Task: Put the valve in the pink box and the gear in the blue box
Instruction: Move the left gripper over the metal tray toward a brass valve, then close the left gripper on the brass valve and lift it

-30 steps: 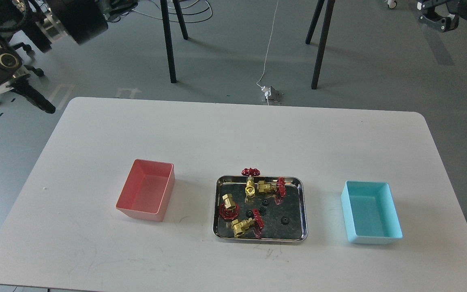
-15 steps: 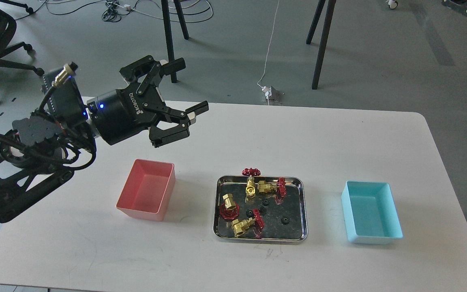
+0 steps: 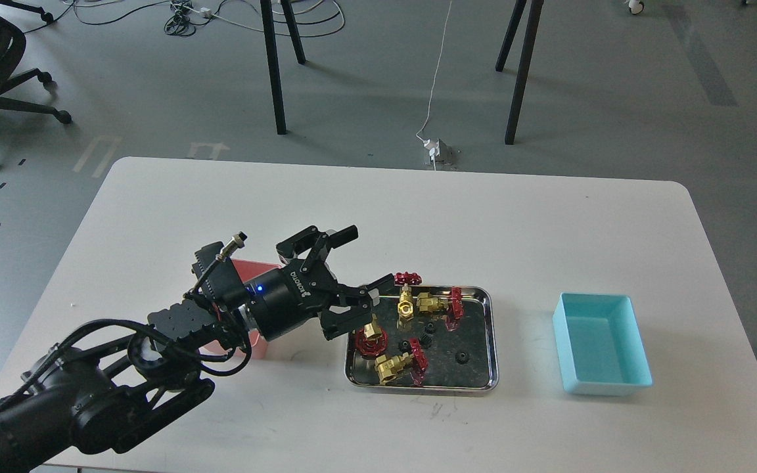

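Step in hand: reach for a valve [image 3: 370, 334]; your left gripper [image 3: 363, 260] hangs wide open and empty at the steel tray's [image 3: 491, 341] far-left corner. Valves and gears [image 3: 461, 357] lie in the tray, between the pink box [image 3: 261, 344] left and blue box [image 3: 600, 348] right. Next: lower over one valve, then close.

Black left arm [image 3: 89, 401] with looping cables; its pincer [image 3: 362, 259] (white lettering) shows a blue light.

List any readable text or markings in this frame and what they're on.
"ROBOTIQ", white letters on the black body of the left gripper; they appear rotated, nearly upside down, and only partly legible.
No readable text on the steel tray, pink box, blue box or table.
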